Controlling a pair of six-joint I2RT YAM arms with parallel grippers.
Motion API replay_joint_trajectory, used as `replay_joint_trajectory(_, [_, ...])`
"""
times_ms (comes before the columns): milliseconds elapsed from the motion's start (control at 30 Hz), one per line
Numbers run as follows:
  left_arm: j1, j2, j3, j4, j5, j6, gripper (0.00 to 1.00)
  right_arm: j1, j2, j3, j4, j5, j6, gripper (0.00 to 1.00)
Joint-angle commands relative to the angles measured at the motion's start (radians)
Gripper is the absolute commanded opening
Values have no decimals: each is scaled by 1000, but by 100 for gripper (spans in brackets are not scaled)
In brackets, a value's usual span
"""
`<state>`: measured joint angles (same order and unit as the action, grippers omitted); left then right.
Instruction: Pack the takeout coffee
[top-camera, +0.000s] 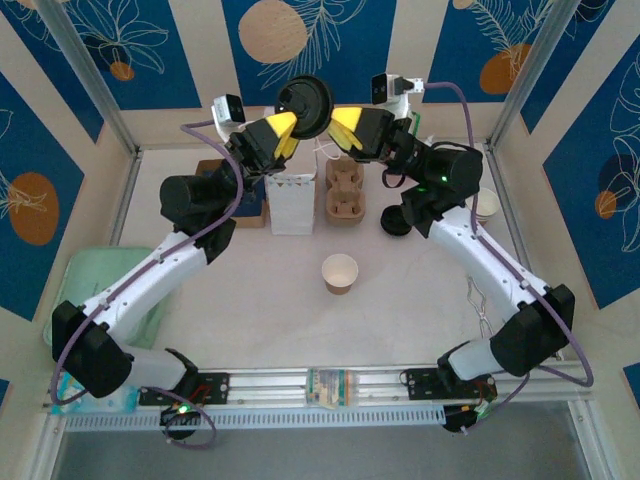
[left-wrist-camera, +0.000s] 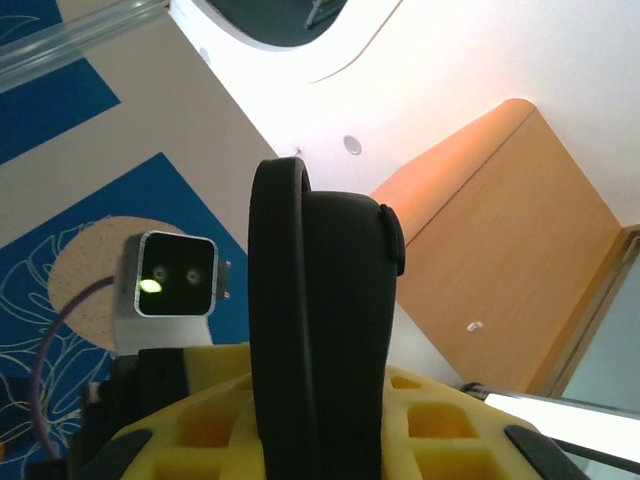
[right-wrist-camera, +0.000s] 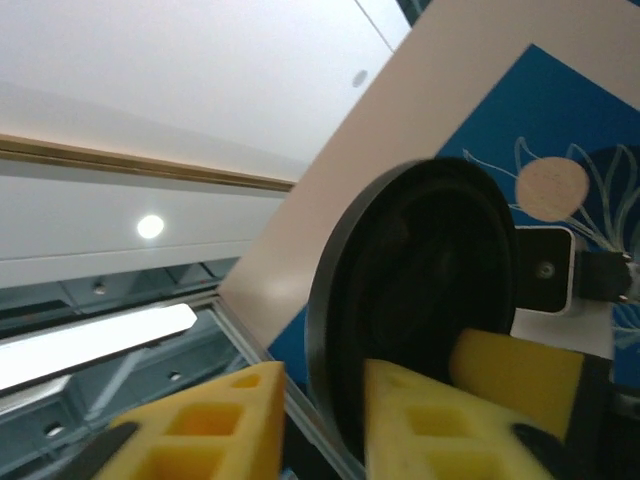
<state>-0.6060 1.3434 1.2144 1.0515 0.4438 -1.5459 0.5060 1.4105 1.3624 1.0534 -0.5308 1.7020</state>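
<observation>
Blue-patterned walls back the raised lid (top-camera: 305, 98) — left gripper (top-camera: 290, 123) clamps it, right gripper (top-camera: 337, 120) stands slack at its rim. Mid-table the cup (top-camera: 340, 272) sits lidless, bag (top-camera: 292, 200) behind — lidding and packing remain.

Black lid (top-camera: 305, 100), yellow jaws, tan-looking cup (top-camera: 340, 273)

Top camera looks down; both wrist cameras face upward, sharing the lid (left-wrist-camera: 330, 320).

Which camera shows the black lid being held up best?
The right wrist view: the black lid shows its hollow round face. Left wrist sees it edge-on; top external shows it small and far off.
</observation>
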Motion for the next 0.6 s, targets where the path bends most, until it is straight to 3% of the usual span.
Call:
replay_joint_trajectory(0, [7, -16, -5, -39, 8, 38, 4, -10, -79, -18, -123, -45, -111, 36])
replay_joint_trajectory(333, [9, -23, 8, -144, 59, 79, 2, -63, -197, -9, -527, -47, -334, 37])
replay_joint_trajectory(567, [8, -30, 11, -180, 119, 87, 2, -92, -167, 66, -628, -116, -373, 47])
